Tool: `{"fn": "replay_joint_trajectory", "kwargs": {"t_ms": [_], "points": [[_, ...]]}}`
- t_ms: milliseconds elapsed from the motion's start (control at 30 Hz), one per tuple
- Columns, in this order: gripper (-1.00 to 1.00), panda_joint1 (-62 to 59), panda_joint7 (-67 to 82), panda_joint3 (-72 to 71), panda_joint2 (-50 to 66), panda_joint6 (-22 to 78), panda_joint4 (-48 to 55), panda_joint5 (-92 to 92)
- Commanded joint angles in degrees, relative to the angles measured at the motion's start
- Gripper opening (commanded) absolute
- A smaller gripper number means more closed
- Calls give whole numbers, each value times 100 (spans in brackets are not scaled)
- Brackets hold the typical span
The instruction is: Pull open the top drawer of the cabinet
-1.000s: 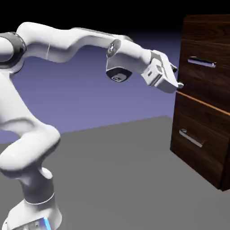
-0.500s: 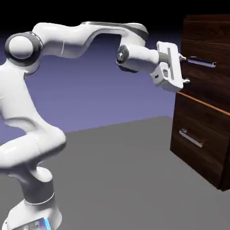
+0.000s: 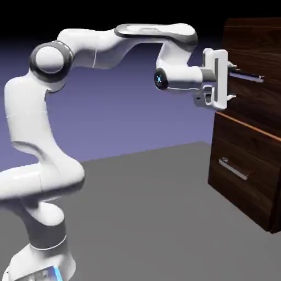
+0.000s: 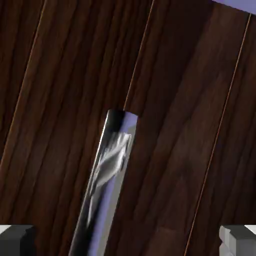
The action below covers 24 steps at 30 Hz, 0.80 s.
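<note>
Now we have our gripper (image 3: 233,82) spread wide, its fingers well apart with the top drawer's handle (image 4: 104,185) running between them in the hand view. The top drawer (image 3: 255,101) sits shut in the cabinet (image 3: 247,131), above the orange seam (image 3: 247,125) and the lower drawer (image 3: 252,175).

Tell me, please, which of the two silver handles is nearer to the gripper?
The upper handle, on the top drawer; the lower one sits below the orange seam.
</note>
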State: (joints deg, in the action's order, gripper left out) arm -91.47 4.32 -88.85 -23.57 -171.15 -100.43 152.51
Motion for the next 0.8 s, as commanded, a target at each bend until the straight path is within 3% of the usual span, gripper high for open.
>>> {"fn": "replay_joint_trajectory", "kwargs": {"t_ms": [0, 167, 533, 567, 767], "points": [[0, -151, 77, -145, 15, 5, 99, 249], [0, -807, 410, -778, 80, 25, 530, 1336], [0, -2738, -708, -2429, -533, -179, 1738, 599], [-100, -2738, -708, -2429, -533, -179, 1738, 599], [-100, -1701, -194, -1532, -217, -36, 1028, 960]]}}
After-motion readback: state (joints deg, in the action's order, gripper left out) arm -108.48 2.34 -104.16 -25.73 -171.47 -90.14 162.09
